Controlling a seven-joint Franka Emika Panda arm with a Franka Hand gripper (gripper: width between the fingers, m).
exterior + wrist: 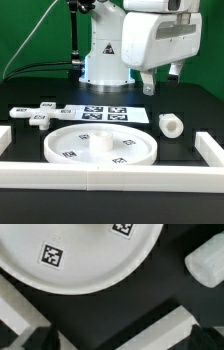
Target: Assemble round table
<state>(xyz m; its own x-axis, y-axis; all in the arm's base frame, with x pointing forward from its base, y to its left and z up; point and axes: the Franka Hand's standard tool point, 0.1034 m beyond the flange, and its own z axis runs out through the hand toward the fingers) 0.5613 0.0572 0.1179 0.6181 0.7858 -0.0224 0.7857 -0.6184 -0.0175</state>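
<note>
**Fig. Exterior and wrist views: round table parts laid out, none joined.** The round rimmed disc (pixel 100 148) lies flat, rim up, close to the front border rail (pixel 110 180). I judge the rail is there to brace it against sliding. In the exterior view the leg (pixel 171 124) rests at 2 o'clock from the disc, apart from it, and the foot (pixel 38 118) at 10 o'clock. Both look free to be grasped. The marker board (pixel 105 113) lies at 12 o'clock.

I hold the pincer (pixel 160 80) spread and empty, well above the surface (pixel 190 110), at about 1 o'clock from the disc. In the wrist view its fingers (pixel 30 339) flank bare surface and parts of the white border rails beside the disc's edge.

There is a small, faint number beside a tag on the disc. Otherwise I see only square black-and-white tags (pixel 52 255) and a warning triangle (pixel 107 50) on the arm's base, too small to read.
</note>
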